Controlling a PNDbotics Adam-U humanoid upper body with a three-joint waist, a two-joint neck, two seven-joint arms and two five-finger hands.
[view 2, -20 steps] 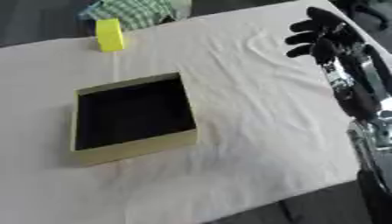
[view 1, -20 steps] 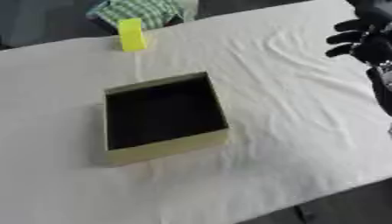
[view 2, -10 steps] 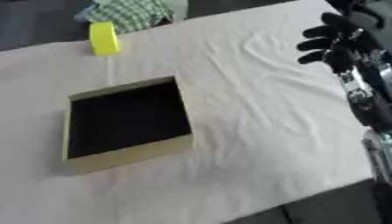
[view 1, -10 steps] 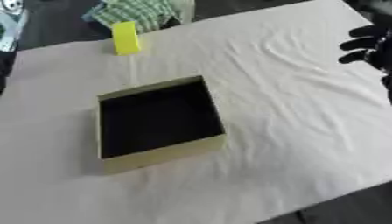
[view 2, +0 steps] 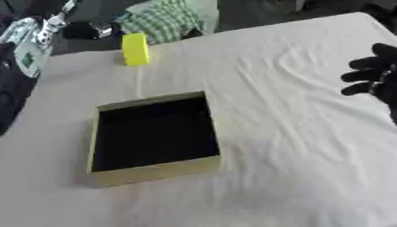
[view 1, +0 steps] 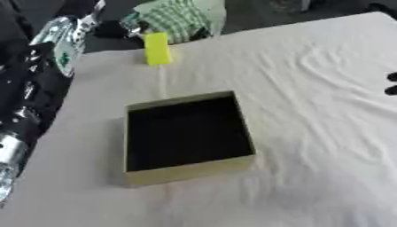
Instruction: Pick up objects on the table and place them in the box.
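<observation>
The right hand [view 2: 376,77] hangs at the frame's right edge, fingers spread, holding nothing. The yellow block [view 2: 135,48] stands upright at upper left, well apart beyond the empty box [view 2: 147,170]; the left hand shows at upper left too.

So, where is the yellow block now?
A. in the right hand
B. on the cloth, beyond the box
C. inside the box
B: the yellow block stands on the white cloth beyond the box, which looks empty; the right hand holds nothing.
</observation>
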